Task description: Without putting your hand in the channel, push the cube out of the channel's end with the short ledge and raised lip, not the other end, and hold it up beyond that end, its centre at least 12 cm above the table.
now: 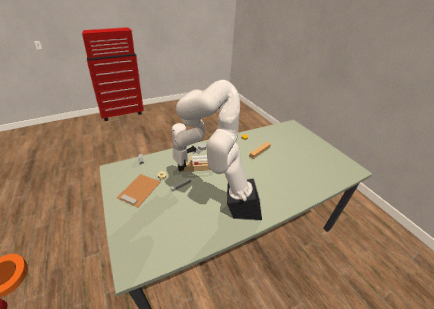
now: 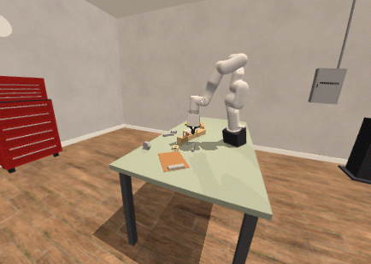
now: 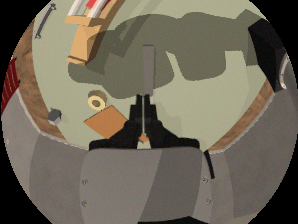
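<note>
Fingers of the black two-finger gripper (image 3: pixel 144 117) were pressed together on nothing, pointing down at the pale green table top (image 3: pixel 200 30). In the wrist view the tan wooden open-topped channel (image 3: pixel 89 26) lay toward the upper left of the frame, its long axis slanting up to the right, and the small red cube (image 3: pixel 95 0) sat inside it near the top edge. A slim grey rod (image 3: pixel 149 70), matte and straight, lay directly ahead of the fingertips, running lengthwise away from them at frame centre. It looked the likely pushing tool. Which channel end carried the lip could not be told.
</note>
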Controlling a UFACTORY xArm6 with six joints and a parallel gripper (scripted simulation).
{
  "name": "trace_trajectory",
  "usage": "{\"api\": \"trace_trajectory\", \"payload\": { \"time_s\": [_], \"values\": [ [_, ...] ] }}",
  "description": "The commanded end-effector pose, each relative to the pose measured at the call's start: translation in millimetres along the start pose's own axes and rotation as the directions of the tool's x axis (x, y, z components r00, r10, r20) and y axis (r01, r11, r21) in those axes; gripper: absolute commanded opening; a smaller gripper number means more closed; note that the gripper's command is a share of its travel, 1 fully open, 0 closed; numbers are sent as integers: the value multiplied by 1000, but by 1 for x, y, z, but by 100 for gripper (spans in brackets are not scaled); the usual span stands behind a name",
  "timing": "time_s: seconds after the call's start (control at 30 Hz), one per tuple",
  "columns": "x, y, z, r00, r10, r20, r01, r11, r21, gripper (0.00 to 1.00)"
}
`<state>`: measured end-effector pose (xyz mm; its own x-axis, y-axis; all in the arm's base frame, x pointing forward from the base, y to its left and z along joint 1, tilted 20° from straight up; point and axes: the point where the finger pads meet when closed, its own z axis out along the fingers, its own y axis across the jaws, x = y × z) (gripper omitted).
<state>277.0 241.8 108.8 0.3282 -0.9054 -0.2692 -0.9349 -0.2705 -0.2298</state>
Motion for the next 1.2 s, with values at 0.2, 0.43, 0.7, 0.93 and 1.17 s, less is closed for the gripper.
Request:
{"api": "trace_trajectory", "payload": {
  "time_s": [0.2,0.43,0.7,0.93,1.17],
  "values": [
    [-14,11,-3,1000,-26,-11,26,1000,-2,0],
    [-14,11,-3,1000,-26,-11,26,1000,-2,0],
    [-14,11,-3,999,-32,-11,32,999,-2,0],
    [-14,11,-3,993,-121,-11,121,993,-3,0],
    [-15,11,-3,930,-367,-10,367,930,-6,0]
  ]
}}
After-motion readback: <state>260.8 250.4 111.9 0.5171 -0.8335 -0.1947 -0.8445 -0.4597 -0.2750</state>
